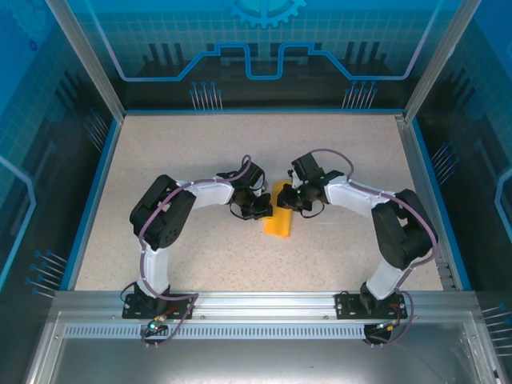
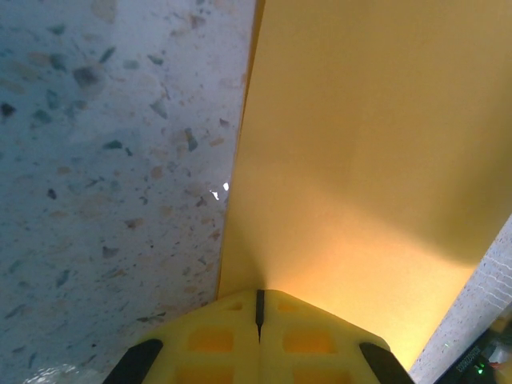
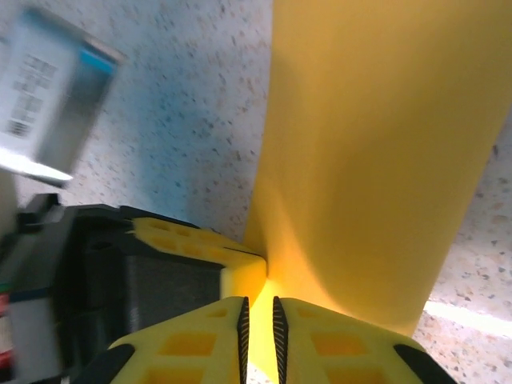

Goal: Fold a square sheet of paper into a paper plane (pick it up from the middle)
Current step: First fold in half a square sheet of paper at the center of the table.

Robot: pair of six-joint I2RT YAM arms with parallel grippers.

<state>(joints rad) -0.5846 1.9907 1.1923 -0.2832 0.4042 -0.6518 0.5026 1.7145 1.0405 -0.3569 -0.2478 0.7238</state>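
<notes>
A speckled beige table (image 1: pixel 240 264) sits inside blue patterned walls (image 1: pixel 264 48), edged by an aluminium rail (image 1: pixel 256 304).

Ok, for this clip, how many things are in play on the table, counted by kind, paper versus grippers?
orange-yellow paper sheet: 1
grippers: 2, the left gripper and the right gripper
total: 3
</notes>
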